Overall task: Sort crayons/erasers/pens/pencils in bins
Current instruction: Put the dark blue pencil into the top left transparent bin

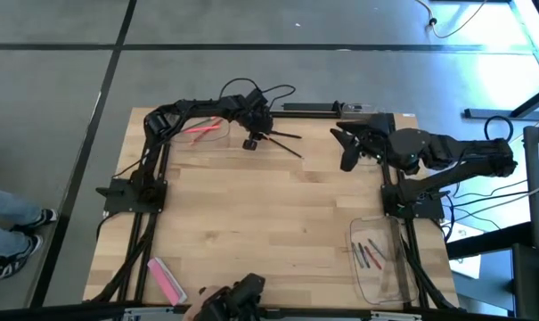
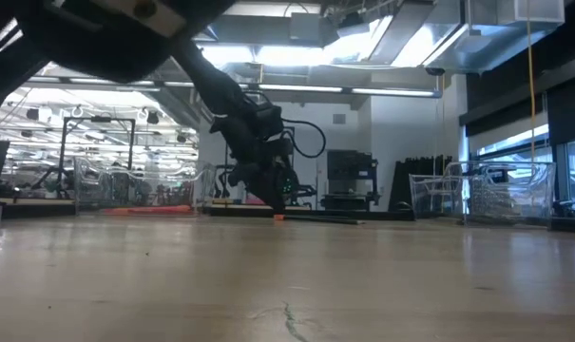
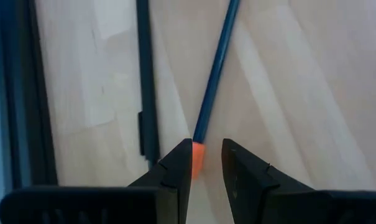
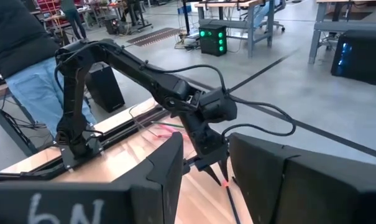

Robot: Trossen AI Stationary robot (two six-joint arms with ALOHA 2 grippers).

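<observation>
A blue pencil [image 3: 215,68] with an orange tip [image 3: 199,157] lies on the wooden table. My left gripper [image 3: 206,146] stands open over that end, fingers slanting down, one on each side of the tip. In the high view it [image 1: 250,143] is at the table's far side, beside two thin dark sticks [image 1: 287,143]. A black pen [image 3: 147,93] lies next to the pencil. Pink-red pencils or pens lie in the far-left bin [image 1: 223,135]. My right gripper [image 4: 206,180] is open, empty and raised at the far right [image 1: 342,150]. My left gripper has one finger [image 3: 178,165] right against the orange tip of the pencil, while the other finger stands apart from it. I cannot tell whether that finger touches the tip. The pencil lies flat on the table, pointing away from the fingers.
A clear bin [image 1: 363,283] at the near right holds several crayons [image 1: 369,254]. A flat pink bar [image 1: 165,278] lies near the front left corner. A dark rail [image 1: 314,108] runs along the far edge. A person's legs [image 1: 11,223] stand left of the table.
</observation>
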